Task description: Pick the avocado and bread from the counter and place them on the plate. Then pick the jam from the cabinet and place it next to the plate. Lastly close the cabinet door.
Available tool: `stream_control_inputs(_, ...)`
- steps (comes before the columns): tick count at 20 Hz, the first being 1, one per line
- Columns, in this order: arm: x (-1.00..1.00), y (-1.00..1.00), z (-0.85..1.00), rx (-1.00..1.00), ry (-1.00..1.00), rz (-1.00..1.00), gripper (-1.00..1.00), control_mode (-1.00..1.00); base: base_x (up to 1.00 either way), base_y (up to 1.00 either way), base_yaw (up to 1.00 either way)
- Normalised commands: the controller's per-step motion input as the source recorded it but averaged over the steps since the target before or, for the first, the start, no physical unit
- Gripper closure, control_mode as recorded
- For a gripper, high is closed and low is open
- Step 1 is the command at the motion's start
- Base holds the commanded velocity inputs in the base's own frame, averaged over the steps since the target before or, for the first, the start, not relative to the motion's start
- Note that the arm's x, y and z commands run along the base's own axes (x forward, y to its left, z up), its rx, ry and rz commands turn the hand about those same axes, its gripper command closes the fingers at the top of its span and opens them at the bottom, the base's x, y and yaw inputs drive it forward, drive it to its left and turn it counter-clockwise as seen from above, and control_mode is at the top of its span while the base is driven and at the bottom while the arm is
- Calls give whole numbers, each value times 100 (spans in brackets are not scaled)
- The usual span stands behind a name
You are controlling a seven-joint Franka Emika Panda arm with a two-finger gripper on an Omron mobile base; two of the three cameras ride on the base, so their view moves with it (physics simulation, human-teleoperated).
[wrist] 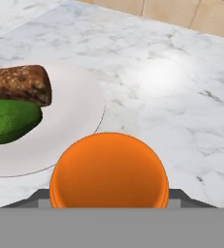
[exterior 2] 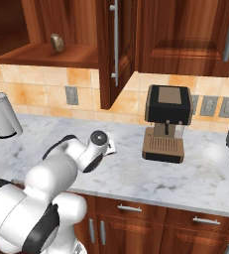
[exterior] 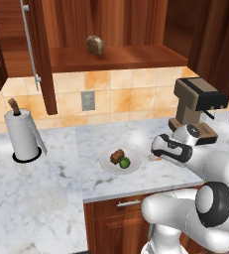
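The white plate (exterior: 106,162) (wrist: 74,111) lies on the marble counter (exterior: 46,183) with the brown bread (exterior: 117,156) (wrist: 21,83) and the green avocado (exterior: 125,162) (wrist: 9,121) on it. My gripper (exterior: 157,158) (wrist: 109,199) hangs low just right of the plate, shut on the jam (wrist: 108,169), whose orange lid sits between the finger tips. A sliver of orange jam (exterior: 158,159) peeks out under the hand. Whether the jar touches the counter I cannot tell. The cabinet (exterior: 116,57) stands open, its door (exterior: 39,54) (exterior 2: 117,49) swung out.
A speckled grey-brown lump (exterior: 94,45) (exterior 2: 57,42) rests on the cabinet shelf. A coffee machine (exterior: 198,106) (exterior 2: 166,121) stands to the right of the hand. A paper towel roll (exterior: 22,136) (exterior 2: 2,116) stands at the left. Bare marble lies beyond the jar.
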Motion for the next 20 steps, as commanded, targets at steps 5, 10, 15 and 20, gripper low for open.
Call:
stream_control_inputs(5,13,0,-13,0,-1,10,100,-100,0,0,0)
stream_control_inputs(10,12,0,-16,0,-3,9,100,-100,0,0,0)
stream_control_inputs(15,13,0,-15,0,-4,8,100,-100,0,0,0)
stream_control_inputs(20,14,0,-17,0,-5,8,100,-100,0,0,0)
